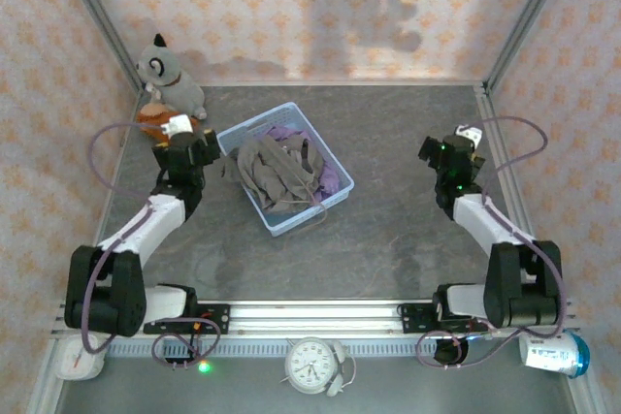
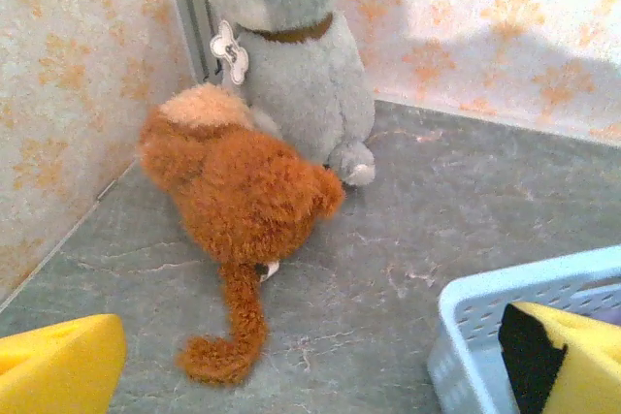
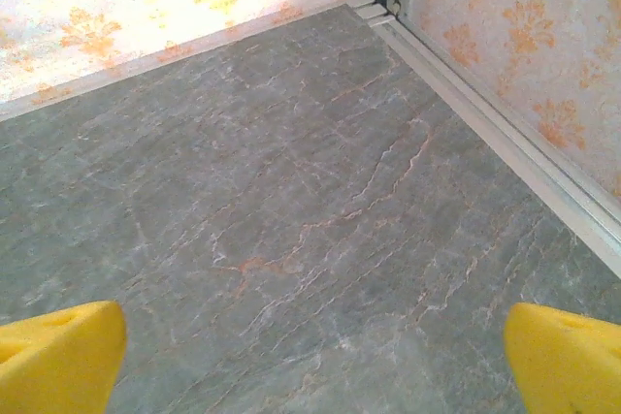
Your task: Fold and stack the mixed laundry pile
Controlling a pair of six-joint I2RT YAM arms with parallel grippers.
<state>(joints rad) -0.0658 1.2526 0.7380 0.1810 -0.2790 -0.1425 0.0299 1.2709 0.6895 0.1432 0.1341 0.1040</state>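
Note:
The mixed laundry pile lies bunched in a light blue slatted basket (image 1: pixel 250 121) at the table's middle. A taupe garment (image 1: pixel 277 174) is on top, and lavender cloth (image 1: pixel 291 132) peeks out at the far side and right edge. My left gripper (image 1: pixel 191 145) hovers just left of the basket, open, with nothing between its yellow fingers (image 2: pixel 58 366). In the left wrist view, the left gripper (image 2: pixel 310 375) has the basket's corner (image 2: pixel 485 322) by its right finger. My right gripper (image 1: pixel 448 154) hangs open over bare table at the right. In the right wrist view, the right gripper (image 3: pixel 310 366) holds nothing.
A grey plush toy (image 1: pixel 167 73) (image 2: pixel 301 75) and an orange plush toy (image 1: pixel 153 119) (image 2: pixel 233 191) sit in the far left corner, close ahead of the left gripper. Patterned walls enclose the table on three sides. A clock (image 1: pixel 312 364) lies beyond the near rail.

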